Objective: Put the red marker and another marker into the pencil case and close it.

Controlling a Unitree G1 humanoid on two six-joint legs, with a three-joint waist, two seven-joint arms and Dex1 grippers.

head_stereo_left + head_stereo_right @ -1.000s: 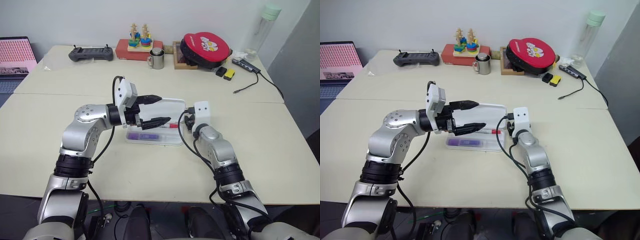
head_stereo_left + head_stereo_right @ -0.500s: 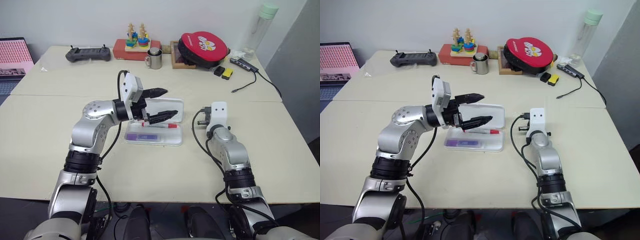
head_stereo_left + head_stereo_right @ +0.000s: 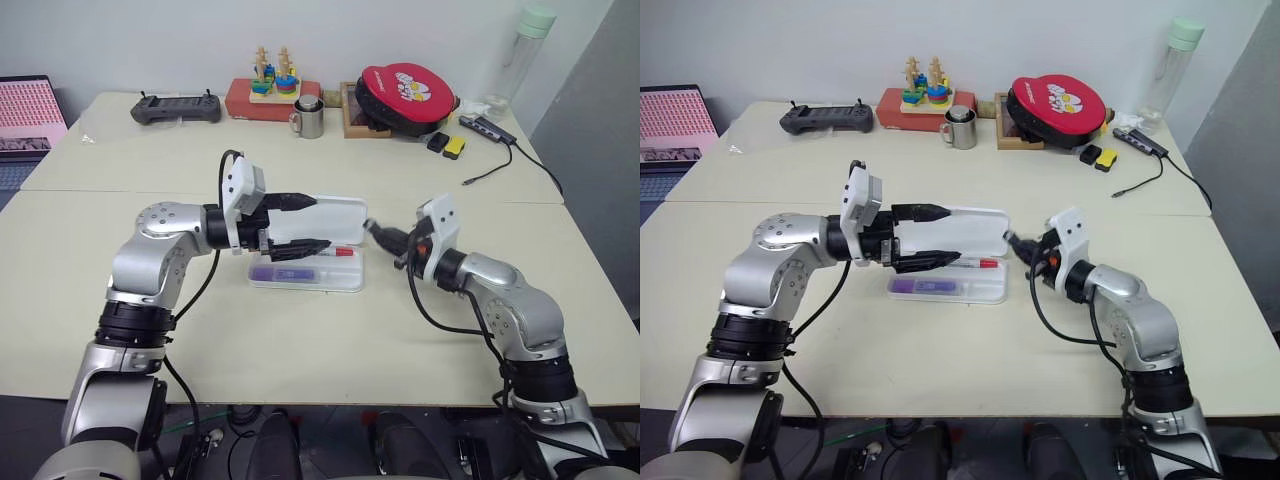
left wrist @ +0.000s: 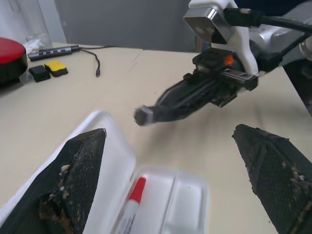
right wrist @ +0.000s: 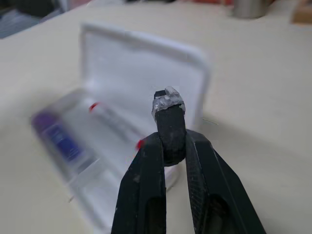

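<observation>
The pencil case (image 3: 308,270) lies open on the table (image 3: 300,340), its red marker (image 3: 322,251) and purple marker (image 3: 283,273) inside, lid upright. It looks light, stiff, slippery plastic; press the lid's top edge. Left gripper (image 3: 305,221), wide open and empty, hovers above it. Right gripper (image 3: 375,231), just beside, has its fingers pinched together on a small dark object

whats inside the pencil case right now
Inside the open pencil case lie the red marker and the purple marker. The left end effector hovers over it, covering part of the red marker's barrel.
</observation>
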